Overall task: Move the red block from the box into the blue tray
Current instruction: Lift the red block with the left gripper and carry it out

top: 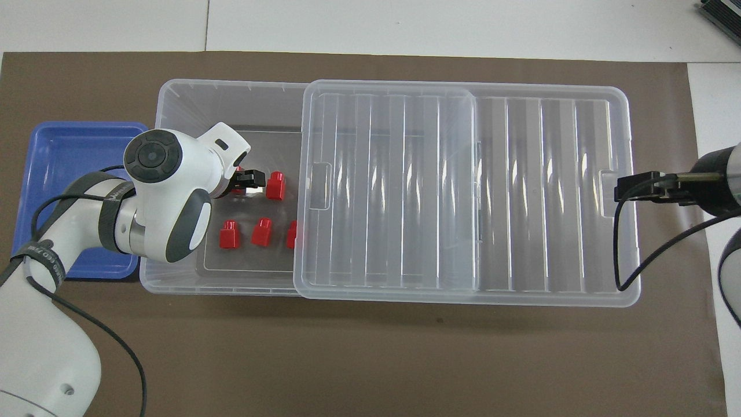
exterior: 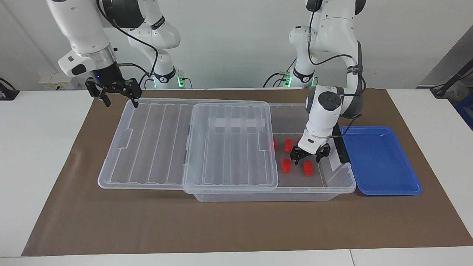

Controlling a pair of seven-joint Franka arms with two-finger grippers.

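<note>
Facing view | left pincer (exterior: 306, 157) apart inside box (exterior: 334, 177) | right pincer (exterior: 117, 99) apart over lid (exterior: 155, 140) | no legible writing

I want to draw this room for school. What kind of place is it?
Probably a robot lab: two white arms are fixed at a table with a brown mat, and cables run along a bare wall.
</note>
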